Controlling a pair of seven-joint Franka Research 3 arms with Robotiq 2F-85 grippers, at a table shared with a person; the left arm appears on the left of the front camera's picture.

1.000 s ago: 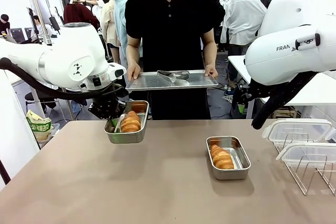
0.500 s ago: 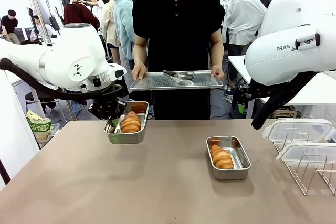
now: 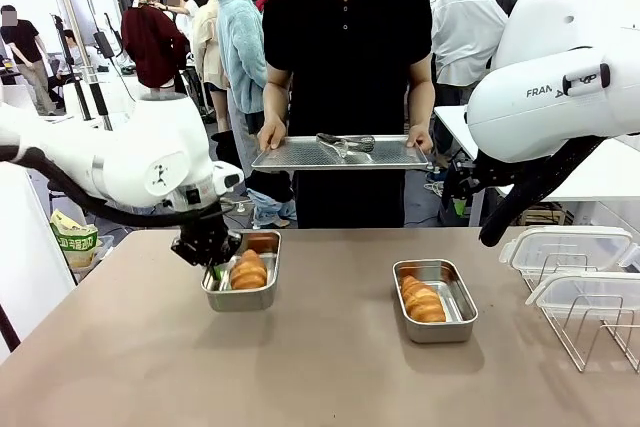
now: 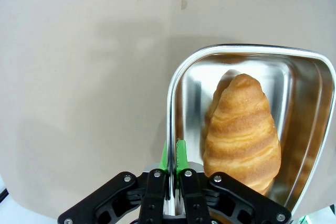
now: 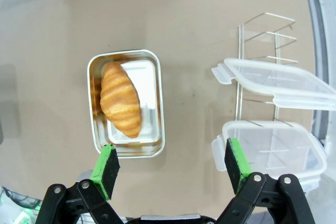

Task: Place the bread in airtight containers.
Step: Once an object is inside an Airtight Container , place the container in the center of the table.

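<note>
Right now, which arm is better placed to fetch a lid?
Right: the right fingers, open, hang near the translucent white plastic lids on the wire rack; left fingers clamp a rectangular stainless-steel tub's rim.

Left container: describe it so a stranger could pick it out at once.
Two steel tubs each hold a croissant. It is the tub on the robot's left. Unlike the other tub, the left gripper has its jaws shut on its rim.
</note>
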